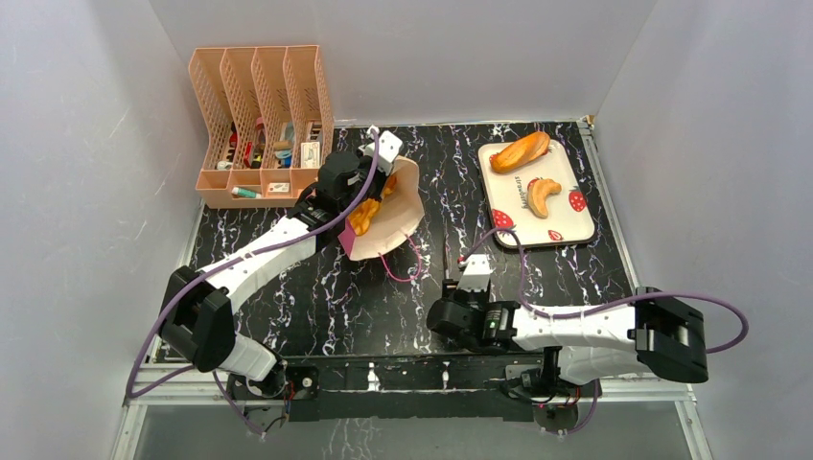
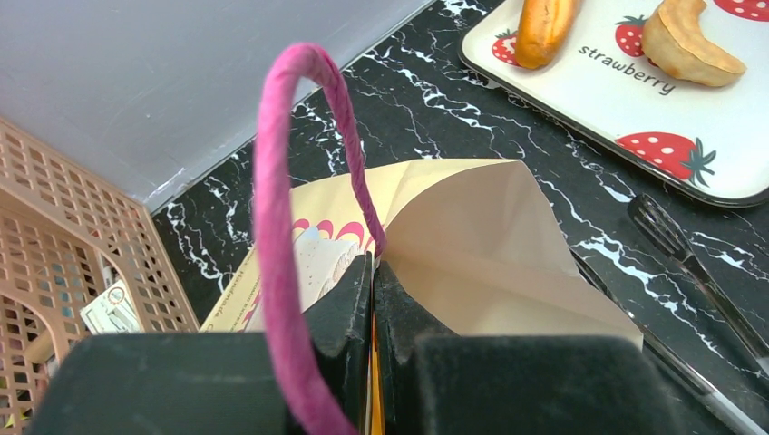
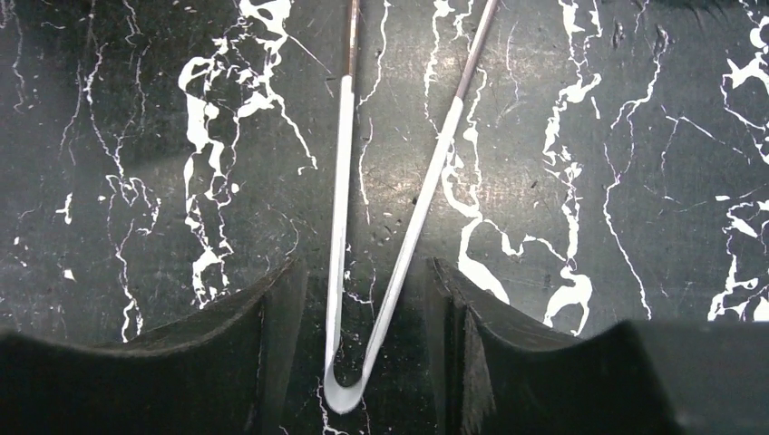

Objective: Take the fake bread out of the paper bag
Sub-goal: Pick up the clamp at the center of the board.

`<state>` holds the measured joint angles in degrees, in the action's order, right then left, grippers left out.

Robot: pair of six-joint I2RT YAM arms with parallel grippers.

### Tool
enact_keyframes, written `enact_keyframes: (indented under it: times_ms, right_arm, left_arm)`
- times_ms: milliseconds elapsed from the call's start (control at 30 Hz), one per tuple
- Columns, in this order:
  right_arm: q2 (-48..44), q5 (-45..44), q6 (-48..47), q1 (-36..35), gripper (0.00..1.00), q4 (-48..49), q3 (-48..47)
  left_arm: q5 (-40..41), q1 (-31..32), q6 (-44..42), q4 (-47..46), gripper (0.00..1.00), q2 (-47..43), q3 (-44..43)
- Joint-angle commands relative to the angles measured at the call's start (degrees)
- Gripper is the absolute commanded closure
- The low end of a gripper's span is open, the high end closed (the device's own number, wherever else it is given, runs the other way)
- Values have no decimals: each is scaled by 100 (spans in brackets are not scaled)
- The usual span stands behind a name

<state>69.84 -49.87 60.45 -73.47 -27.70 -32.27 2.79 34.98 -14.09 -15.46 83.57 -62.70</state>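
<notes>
Top external view is showing the left gripper point(image 2: 373, 272) clamping the tan paper bag point(image 1: 403, 206), orange fake bread point(image 1: 363, 217) inside, left of centre, while the right gripper point(image 3: 363, 272) is straddling white metal tongs point(image 3: 340, 227), jaws apart.

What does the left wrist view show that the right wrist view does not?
Only the left wrist view: the tan paper bag with its pink string handle, its rim pinched in the shut left gripper, the white strawberry-printed tray and the peach plastic rack. Only the right wrist view: the open right gripper straddling the bent end of the thin metal tongs. Both: the black marbled table and those tongs.
</notes>
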Motion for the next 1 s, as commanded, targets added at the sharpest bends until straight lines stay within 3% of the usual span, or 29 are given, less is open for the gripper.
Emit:
enact_keyframes:
  times_ms: [0,400,700,967]
  right_arm:
    - [-117,-52,-347,0,50,308,49]
    - [786,-454,300,19,31,194,-306]
    - [2144,-515,635,448,19,306,-898]
    - [2485,-476,1258,451,22,681,-590]
  left_arm:
    - [-288,-22,76,14,100,-100,-83]
    - [-443,105,-22,-3,100,-17,3]
    - [-512,123,-17,-186,100,-37,140]
    - [-550,123,-6,-290,100,-42,175]
